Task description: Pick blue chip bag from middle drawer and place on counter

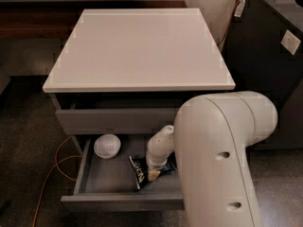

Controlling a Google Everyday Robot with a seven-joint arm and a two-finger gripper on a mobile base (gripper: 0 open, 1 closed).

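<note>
Blue chip bag lay on the floor of the pulled-out middle drawer, directly under the end effector and spreading a little to its left, the white lettering facing up.

In the camera view, the end effector was down inside the drawer, its pale tip touching or nearly touching the packet. Whether it was spread, pressed together or already pinching the bag could not be told, since the wrist and the bulky white arm hid that side of it. A round white bowl sat to the left of the end effector and further back, apart from the bag. The partly open upper drawer's front stood just behind and above the end effector, and the tabletop lay higher still, overhanging it. An orange cable trailed on the floor well to the left.

Judging from this, the grasp looked like the risky part: a crinkled foil packet could slide or fold away, so the blue chip bag might be caught only by a corner and drop on the lift. Rising straight up could also knock the wrist or the bag against the upper drawer front or the tabletop's overhanging edge.
</note>
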